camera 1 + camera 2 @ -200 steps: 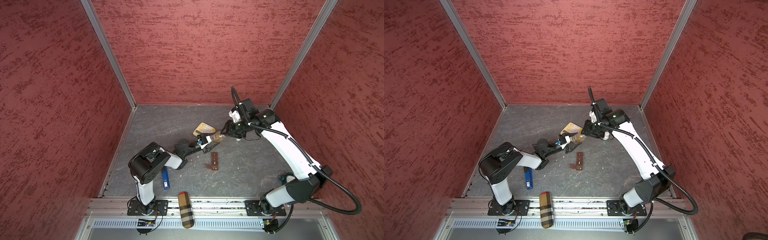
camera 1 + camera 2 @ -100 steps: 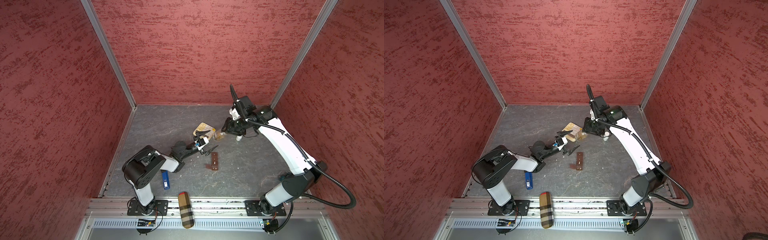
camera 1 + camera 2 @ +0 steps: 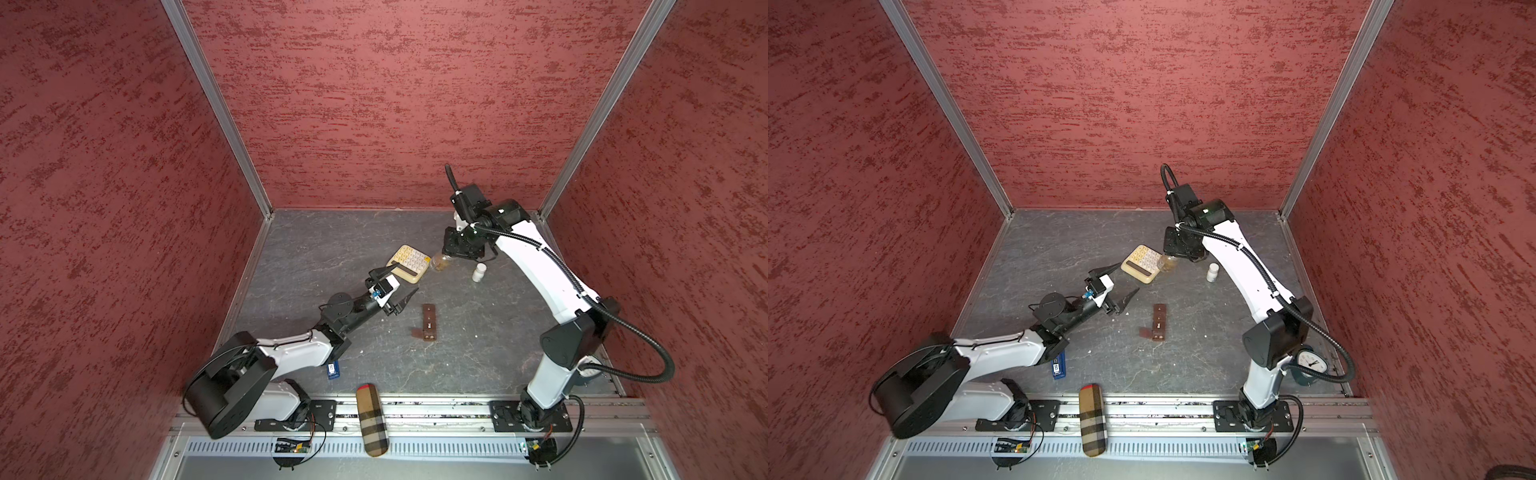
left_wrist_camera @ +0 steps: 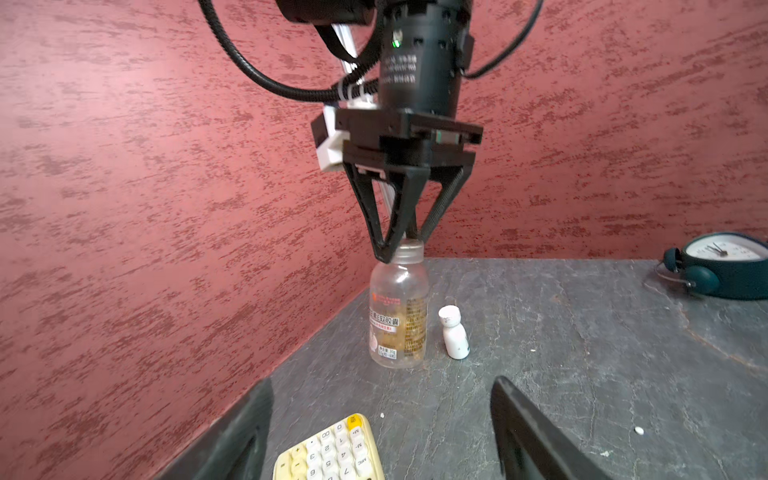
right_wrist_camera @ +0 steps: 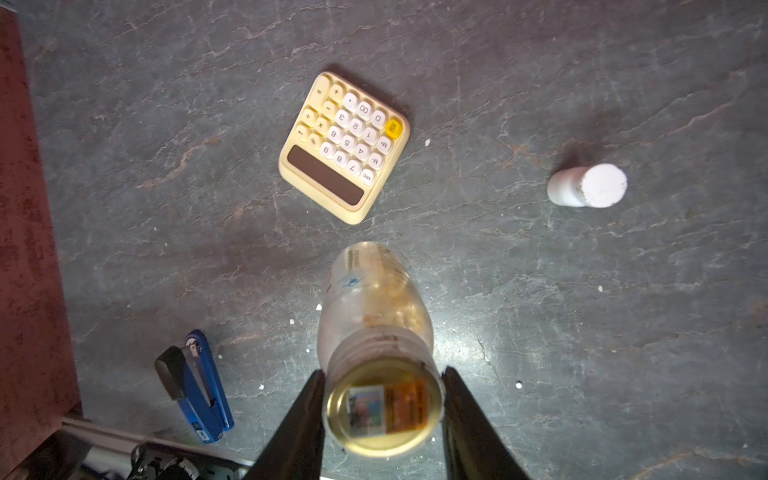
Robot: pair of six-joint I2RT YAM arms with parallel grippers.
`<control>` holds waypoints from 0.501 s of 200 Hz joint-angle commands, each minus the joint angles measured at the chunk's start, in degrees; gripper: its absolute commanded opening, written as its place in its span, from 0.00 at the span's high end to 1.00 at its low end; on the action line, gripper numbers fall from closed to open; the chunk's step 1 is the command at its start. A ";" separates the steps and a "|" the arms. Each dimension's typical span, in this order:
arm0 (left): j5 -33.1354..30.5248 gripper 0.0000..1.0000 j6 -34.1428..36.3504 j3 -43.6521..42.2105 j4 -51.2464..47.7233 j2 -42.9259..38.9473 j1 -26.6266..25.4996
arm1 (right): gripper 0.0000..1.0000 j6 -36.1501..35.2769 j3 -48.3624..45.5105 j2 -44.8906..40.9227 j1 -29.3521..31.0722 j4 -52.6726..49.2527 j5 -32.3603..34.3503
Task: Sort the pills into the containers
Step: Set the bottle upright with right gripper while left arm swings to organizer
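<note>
Fingers of the right tool [image 4: 401,245] are clamped on either side of the open neck of the clear amber bottle [image 4: 397,316]. The bottle is held upright in the air, with its base well clear of the counter [image 3: 478,353]. It is held between the yellow calculator [image 3: 409,264] and the small white bottle [image 3: 479,272].

The left tool [image 3: 407,276] is spread wide and empty, well above the counter, just beside the calculator's near edge.

The containers [image 3: 429,322] are seen in both top views as one dark brown strip lying flat on the middle of the counter, well apart from both tools. A lid at the strip's near end is swung out sideways.

The pills [image 5: 518,385] are seen inside the amber bottle. Whether any lie in the containers cannot be told.
</note>
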 commanded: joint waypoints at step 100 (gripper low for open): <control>-17.04 0.41 -27.23 6.81 -48.95 -18.52 -0.24 | 0.68 -3.28 30.64 30.15 -2.29 -10.60 13.58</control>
